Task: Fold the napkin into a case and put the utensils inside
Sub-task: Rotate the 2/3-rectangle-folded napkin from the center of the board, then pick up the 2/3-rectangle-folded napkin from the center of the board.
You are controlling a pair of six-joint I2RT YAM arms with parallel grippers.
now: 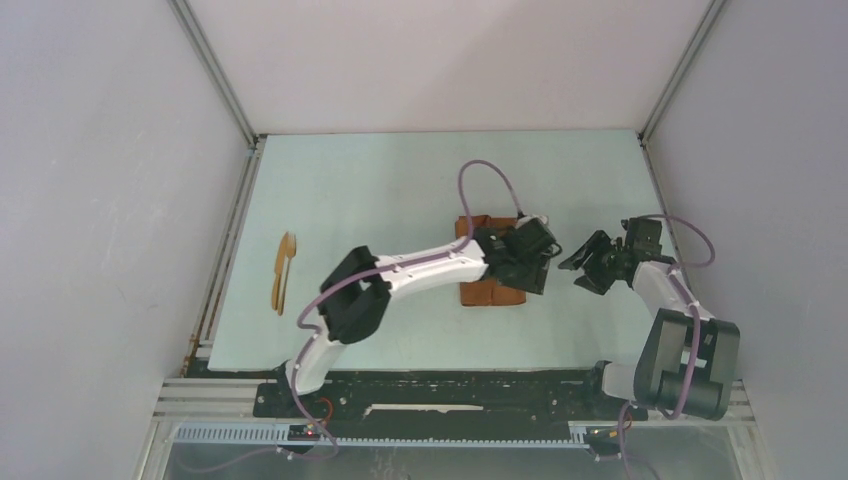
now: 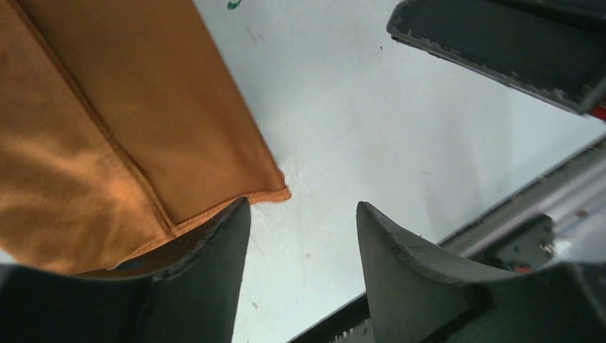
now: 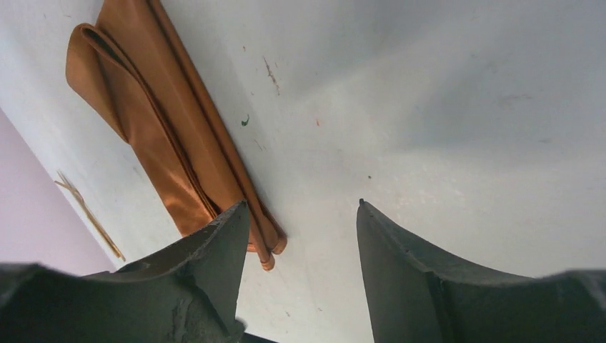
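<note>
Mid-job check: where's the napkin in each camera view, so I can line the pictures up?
Top external: the napkin, centre of the table, partly under the left arm.
Left wrist: napkin fills the upper left, folded.
Right wrist: napkin upper left, a narrow folded strip.
Shared landmark: a green fleck on the table beside its edge, both wrist views only.

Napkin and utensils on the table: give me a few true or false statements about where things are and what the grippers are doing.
1. The napkin lies folded on the table. True.
2. The utensils are tucked inside the napkin. False: they lie on the table well to its left, apart from it.
3. The left gripper is shut on the cloth. False: its jaws stand open with bare table between them.
4. The right gripper is open and holds nothing. True.
</note>
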